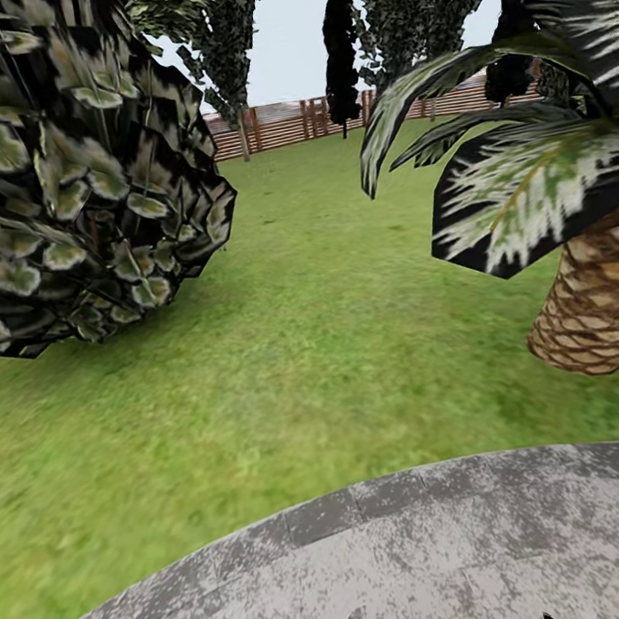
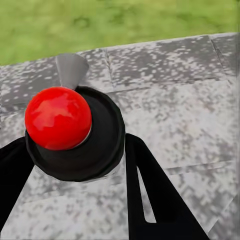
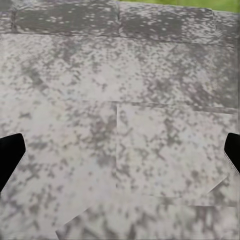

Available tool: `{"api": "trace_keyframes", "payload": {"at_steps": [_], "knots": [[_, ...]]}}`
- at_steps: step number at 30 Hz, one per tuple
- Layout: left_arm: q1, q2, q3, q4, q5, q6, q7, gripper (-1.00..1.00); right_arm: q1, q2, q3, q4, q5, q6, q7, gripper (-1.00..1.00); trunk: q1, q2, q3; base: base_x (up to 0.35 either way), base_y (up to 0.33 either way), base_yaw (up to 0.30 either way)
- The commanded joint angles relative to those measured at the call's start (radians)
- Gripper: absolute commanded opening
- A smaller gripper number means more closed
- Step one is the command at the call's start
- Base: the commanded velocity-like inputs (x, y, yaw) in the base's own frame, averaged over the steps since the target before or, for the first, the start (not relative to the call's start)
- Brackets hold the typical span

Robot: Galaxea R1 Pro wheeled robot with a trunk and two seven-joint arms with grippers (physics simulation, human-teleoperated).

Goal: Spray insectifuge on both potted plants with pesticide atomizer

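The left tool points down at the round grey paved patch and pinches the pesticide atomizer between its two black fingers. The right tool hangs over the same paving, spread wide and holding nothing.

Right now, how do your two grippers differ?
The left gripper has its fingers around the atomizer, with its red top; the right gripper holds nothing. The left fingers sit close on the bottle; the right fingers are spread wide. Both hang over the grey paving.
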Motion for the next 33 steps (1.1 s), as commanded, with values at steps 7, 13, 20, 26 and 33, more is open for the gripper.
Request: {"api": "trace_keyframes", "payload": {"at_steps": [7, 13, 20, 26, 33], "knots": [[-0.001, -0.002, 0.008, 0.001, -0.009, -0.003, -0.006, -1.0, 0.0, 0.0, 0.004, 0.001, 0.001, -0.003, -0.001, 1.0, -0.003, 0.001, 0.036, 0.0, 0.0, 0.0], [-0.001, -0.003, 0.006, 0.001, -0.009, -0.003, -0.006, -1.0, 0.0, 0.001, 0.004, 0.001, 0.001, -0.003, -0.001, 1.0, -0.006, 0.003, 0.069, 0.0, 0.0, 0.0], [-0.001, -0.003, 0.006, 0.001, -0.009, -0.003, -0.006, -1.0, 0.0, 0.001, 0.004, 0.001, 0.002, -0.003, -0.001, 1.0, -0.033, 0.052, 0.101, 0.0, 0.0, 0.0], [-0.001, -0.004, 0.006, 0.001, -0.009, -0.003, -0.006, -1.0, 0.0, 0.001, 0.005, 0.001, 0.002, -0.003, -0.001, 1.0, -0.056, 0.094, 0.127, 0.0, 0.0, 0.0], [-0.001, -0.004, 0.006, 0.001, -0.01, -0.003, -0.006, -1.0, 0.0, 0.001, 0.005, 0.0, 0.001, -0.003, -0.001, 1.0, -0.083, 0.143, 0.149, 0.0, 0.0, 0.0]]}}
